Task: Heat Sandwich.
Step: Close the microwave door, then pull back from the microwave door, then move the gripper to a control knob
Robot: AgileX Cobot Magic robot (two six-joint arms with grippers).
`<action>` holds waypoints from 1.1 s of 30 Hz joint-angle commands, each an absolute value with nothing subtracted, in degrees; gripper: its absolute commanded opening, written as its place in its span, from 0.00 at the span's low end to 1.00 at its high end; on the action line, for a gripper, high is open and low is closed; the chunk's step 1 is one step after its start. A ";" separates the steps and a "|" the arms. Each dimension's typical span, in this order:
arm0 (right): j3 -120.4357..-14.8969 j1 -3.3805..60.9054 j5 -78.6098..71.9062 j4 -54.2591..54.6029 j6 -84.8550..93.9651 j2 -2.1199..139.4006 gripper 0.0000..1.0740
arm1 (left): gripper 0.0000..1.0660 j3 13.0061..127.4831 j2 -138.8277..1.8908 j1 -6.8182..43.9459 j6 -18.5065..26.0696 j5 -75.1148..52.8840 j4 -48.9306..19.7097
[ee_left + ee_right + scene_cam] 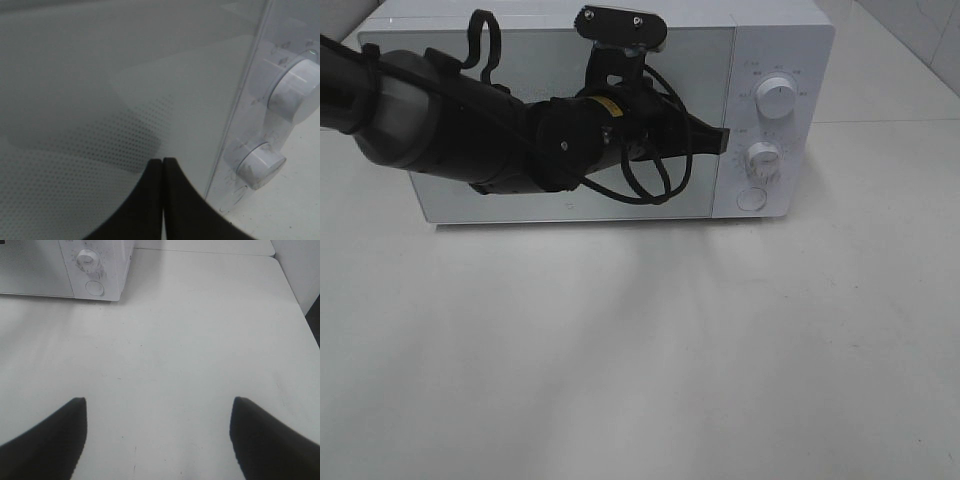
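White microwave stands on the pale table, door shut. Upper dial, lower dial and round button line its right panel

Your white table carries a white microwave. It stands flat on the table toward the far side, door shut, with its control panel at the right end.

Overhead and both wrists — shared microwave
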State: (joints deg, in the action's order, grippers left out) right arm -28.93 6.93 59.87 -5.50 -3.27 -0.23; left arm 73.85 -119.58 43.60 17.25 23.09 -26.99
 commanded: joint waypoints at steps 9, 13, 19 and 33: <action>-28.93 6.59 59.53 -5.67 -2.92 -1.72 0.71 | 0.00 75.06 -119.75 41.65 17.25 29.62 -30.08; -28.93 6.59 59.53 -5.67 -2.92 -1.72 0.71 | 0.00 75.00 -119.69 42.57 17.53 29.56 -30.02; -28.93 6.59 59.53 -5.67 -2.92 -1.72 0.71 | 0.00 74.94 -119.63 44.92 20.40 28.99 -30.08; -28.93 6.59 59.53 -5.67 -2.92 -1.72 0.71 | 0.00 65.60 -112.13 48.82 20.57 28.07 -30.25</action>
